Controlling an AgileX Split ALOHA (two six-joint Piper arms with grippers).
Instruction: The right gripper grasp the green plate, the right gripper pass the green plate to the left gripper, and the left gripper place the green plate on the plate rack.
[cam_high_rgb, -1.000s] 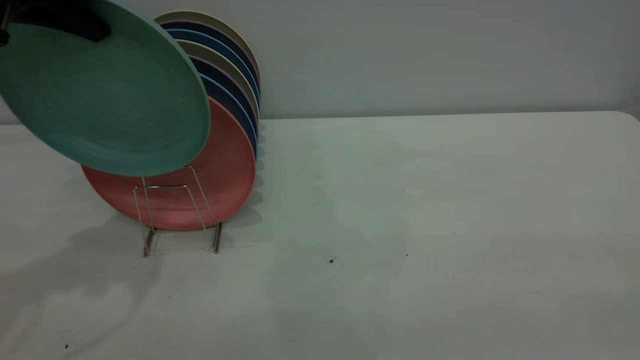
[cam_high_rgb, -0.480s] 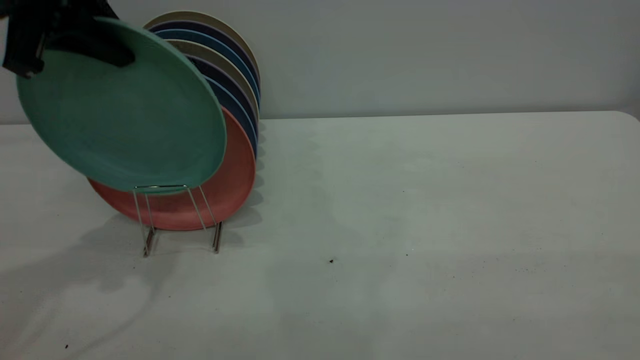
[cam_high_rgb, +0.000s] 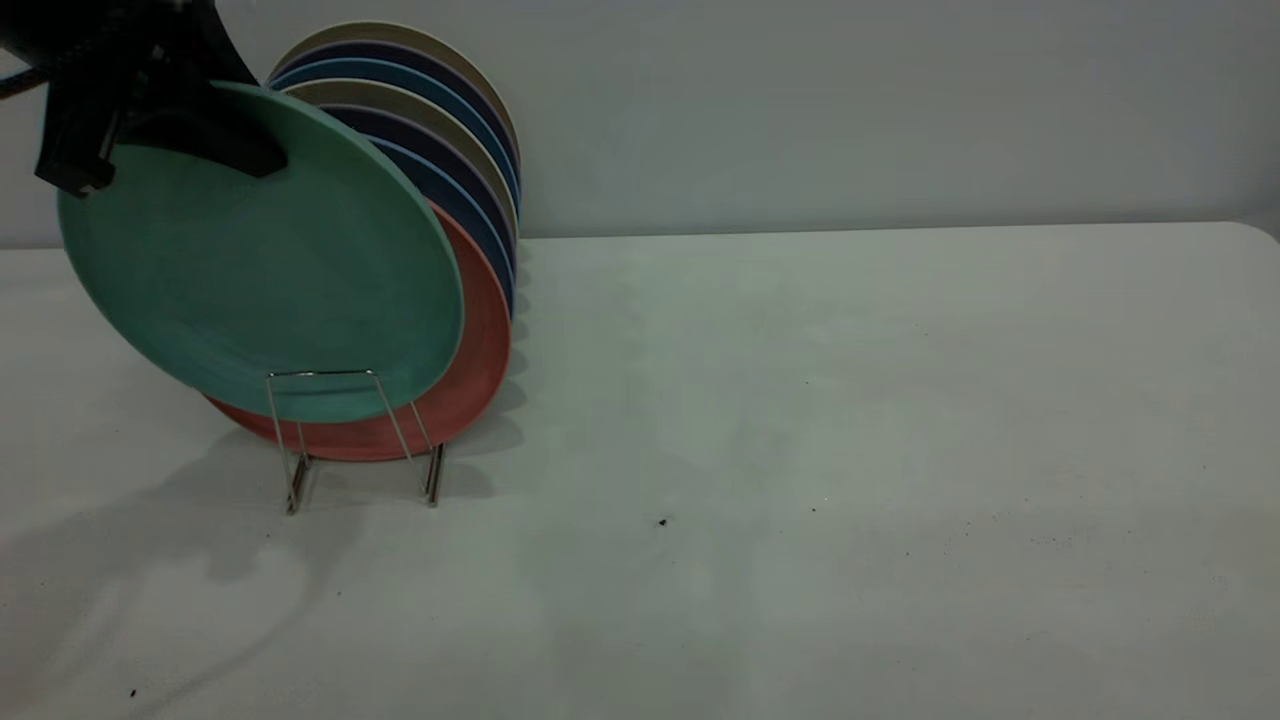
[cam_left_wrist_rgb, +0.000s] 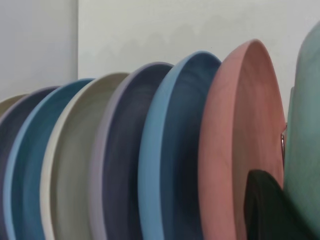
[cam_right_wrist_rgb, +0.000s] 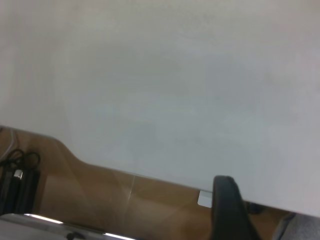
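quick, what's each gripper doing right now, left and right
Left gripper: closed on the top rim of the green plate, at the plate rack.
Right gripper: away from the plates; open or shut cannot be told.

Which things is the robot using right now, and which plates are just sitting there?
Using:
left gripper, holding the green plate's top edge
green plate
plate rack

Just sitting:
salmon-pink plate
blue plates
beige plates
table

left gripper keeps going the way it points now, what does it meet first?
Probably the pink plate: the left gripper, clamped on the green plate's top rim, faces it at the front of the plate rack. Depth is unclear.
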